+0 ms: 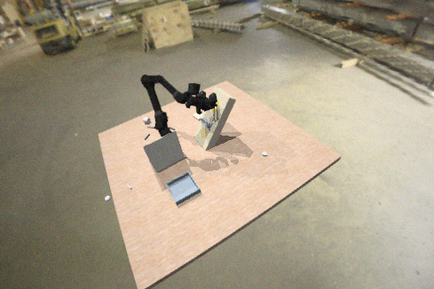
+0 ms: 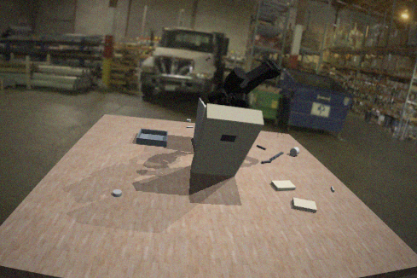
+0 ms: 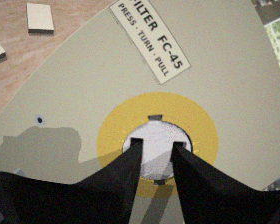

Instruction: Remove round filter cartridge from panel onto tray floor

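Observation:
The pale, slanted service panel stands on the wooden platform. In the wrist view the round white filter cartridge sits flush in the panel inside a yellow ring. A label above it reads "FILTER FC-45, PRESS, TURN, PULL". My gripper is pressed up to the cartridge face. Its two black fingers stand a narrow gap apart, with their tips at the cartridge's face. I see nothing clamped between them. The blue tray lies flat on the platform, well away from the panel.
A grey slanted board stands between the arm's base and the tray. Two flat white pads lie right of the panel; both show in the wrist view. Small cylinders and dark bits are scattered about.

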You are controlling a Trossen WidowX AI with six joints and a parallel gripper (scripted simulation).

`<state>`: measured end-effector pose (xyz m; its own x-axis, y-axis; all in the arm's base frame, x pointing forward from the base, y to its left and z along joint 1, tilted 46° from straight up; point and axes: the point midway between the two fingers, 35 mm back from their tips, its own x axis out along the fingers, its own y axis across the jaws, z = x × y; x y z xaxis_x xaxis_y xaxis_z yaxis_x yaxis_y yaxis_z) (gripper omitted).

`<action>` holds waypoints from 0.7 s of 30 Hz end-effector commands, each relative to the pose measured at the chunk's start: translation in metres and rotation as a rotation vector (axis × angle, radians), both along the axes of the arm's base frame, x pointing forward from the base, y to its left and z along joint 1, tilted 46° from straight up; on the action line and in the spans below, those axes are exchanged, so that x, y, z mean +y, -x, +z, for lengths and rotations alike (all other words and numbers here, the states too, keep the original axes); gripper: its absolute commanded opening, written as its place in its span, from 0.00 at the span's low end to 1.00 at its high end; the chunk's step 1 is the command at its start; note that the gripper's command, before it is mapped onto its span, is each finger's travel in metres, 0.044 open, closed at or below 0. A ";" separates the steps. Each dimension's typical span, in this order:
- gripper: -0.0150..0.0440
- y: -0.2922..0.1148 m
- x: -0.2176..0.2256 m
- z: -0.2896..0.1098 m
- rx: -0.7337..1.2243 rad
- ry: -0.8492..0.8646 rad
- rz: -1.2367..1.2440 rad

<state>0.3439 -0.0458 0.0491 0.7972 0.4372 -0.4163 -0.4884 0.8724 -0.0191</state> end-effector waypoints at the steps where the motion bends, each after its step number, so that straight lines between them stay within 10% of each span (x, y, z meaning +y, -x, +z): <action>1: 0.43 -0.003 0.001 -0.001 0.002 0.000 -0.003; 21: 0.41 -0.003 0.001 -0.002 -0.001 -0.004 -0.003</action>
<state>0.3467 -0.0448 0.0472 0.7988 0.4371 -0.4134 -0.4862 0.8737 -0.0157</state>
